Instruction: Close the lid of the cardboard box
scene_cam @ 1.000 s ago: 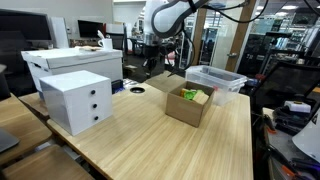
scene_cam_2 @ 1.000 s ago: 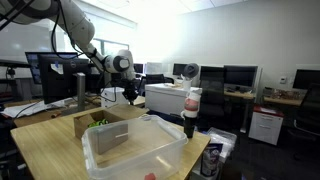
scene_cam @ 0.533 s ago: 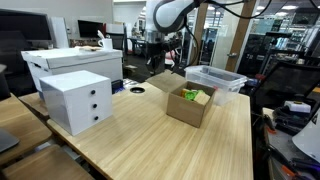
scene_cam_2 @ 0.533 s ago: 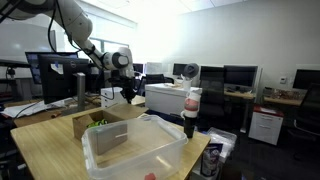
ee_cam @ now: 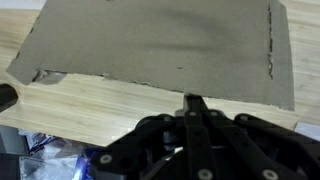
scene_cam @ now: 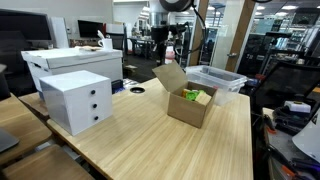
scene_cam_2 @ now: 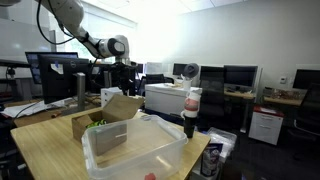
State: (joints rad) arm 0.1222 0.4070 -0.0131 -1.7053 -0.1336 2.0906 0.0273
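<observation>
The lid (scene_cam: 170,77) is what your next push turns on. It stands half raised from the edge of the cardboard box (scene_cam: 188,108), leaning outward, away from the open top, with its free edge uppermost. The hinge line runs along the box's top edge on the side away from the clear bin (scene_cam: 215,78). The box sits on the tabletop (scene_cam: 150,140), between that bin and the white drawer unit (scene_cam: 75,98), with something green inside.

In the wrist view the lid (ee_cam: 160,45) lies broadside ahead of you, its long axis crossing the picture from side to side. The jaws are clenched, tips pressed together with nothing visibly between them, pointing at the lid's near edge. Whether they touch it, you can't tell from here.

In an exterior view the arm (scene_cam_2: 85,38) reaches in from high up and bends down, so the wrist hangs above the lid (scene_cam_2: 122,107) and box (scene_cam_2: 98,127). By my judgement, you need to get behind the outer face and sweep it over the opening.
</observation>
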